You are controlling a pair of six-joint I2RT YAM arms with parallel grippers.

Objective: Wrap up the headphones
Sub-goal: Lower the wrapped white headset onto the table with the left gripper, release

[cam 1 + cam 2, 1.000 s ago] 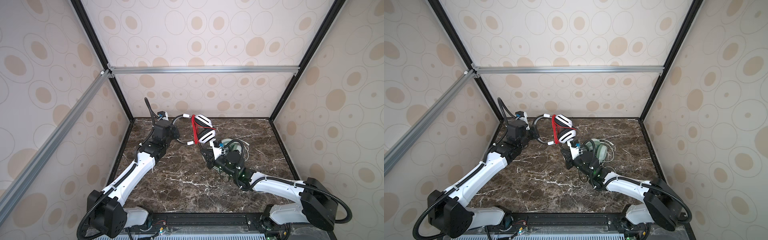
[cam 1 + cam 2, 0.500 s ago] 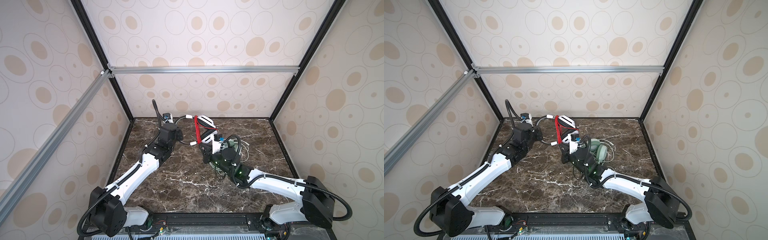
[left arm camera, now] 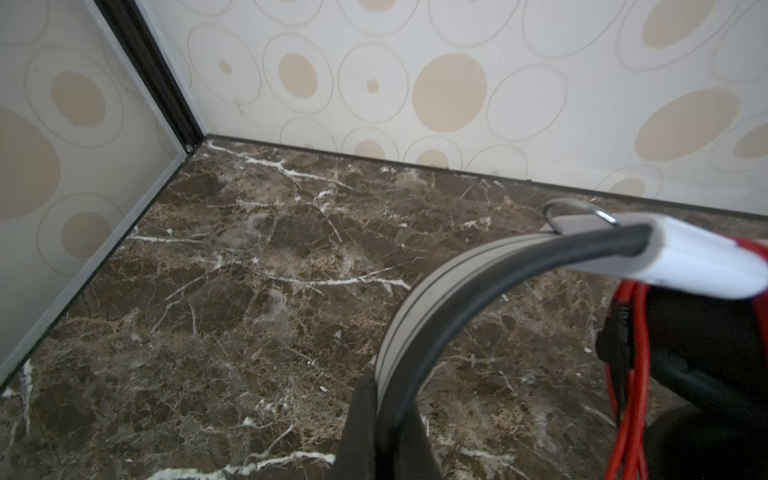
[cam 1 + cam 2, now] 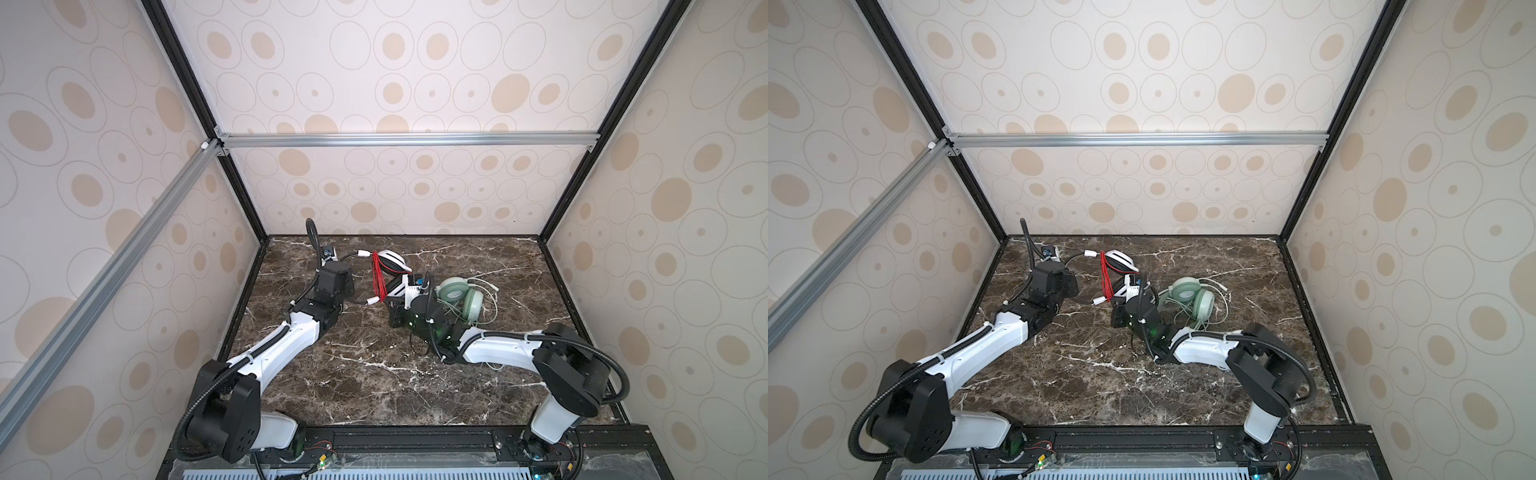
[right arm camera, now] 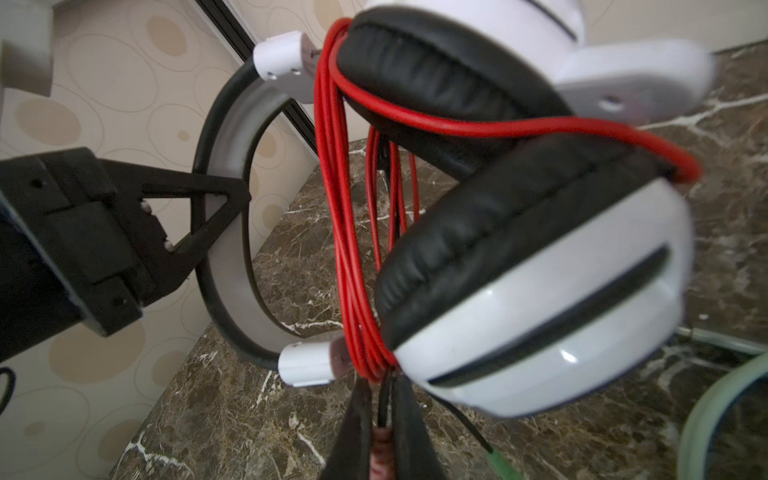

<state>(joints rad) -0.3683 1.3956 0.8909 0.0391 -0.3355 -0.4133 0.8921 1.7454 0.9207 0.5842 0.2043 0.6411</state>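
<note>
white headphones (image 4: pixel 392 261) sit at the rear centre of the desk (image 4: pixel 374 374), gripped on both sides; cannot tell if they touch the desk; left gripper (image 4: pixel 351 291) is clenched on the black headband (image 3: pixel 436 299), wrist view shows both fingers (image 3: pixel 361 424) pinching it; red cord (image 4: pixel 377 278) is wound in several loops across the headband ends beside the black ear pads (image 5: pixel 519 216), one strand crossing between the pads; right gripper (image 5: pixel 384 415) is clamped on the thin end hanging from the red cord bundle; green headphones (image 4: pixel 461 295) lie flat on the desk just right of the right gripper, untouched; green cord (image 4: pixel 495 309) sprawls loose around them, unwrapped; same layout in both top views.
</note>
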